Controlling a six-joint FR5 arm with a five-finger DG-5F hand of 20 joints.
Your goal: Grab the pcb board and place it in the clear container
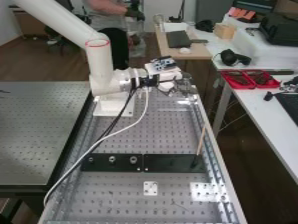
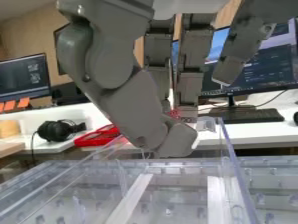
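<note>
The hand hangs at the far end of the perforated counter, above centre in the high view. Whether the fingers are spread or pinching something, I cannot tell; nor can I tell where the pcb board is. The clear container lies near the hand (its see-through walls stand upright in the wrist view). Black plates lie across the high view's lower middle.

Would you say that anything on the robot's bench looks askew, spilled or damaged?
I see no spill or damage. A thin pale stick looks askew, slanting at one end of the black strip, and the white cable loops loosely over the bench.
</note>
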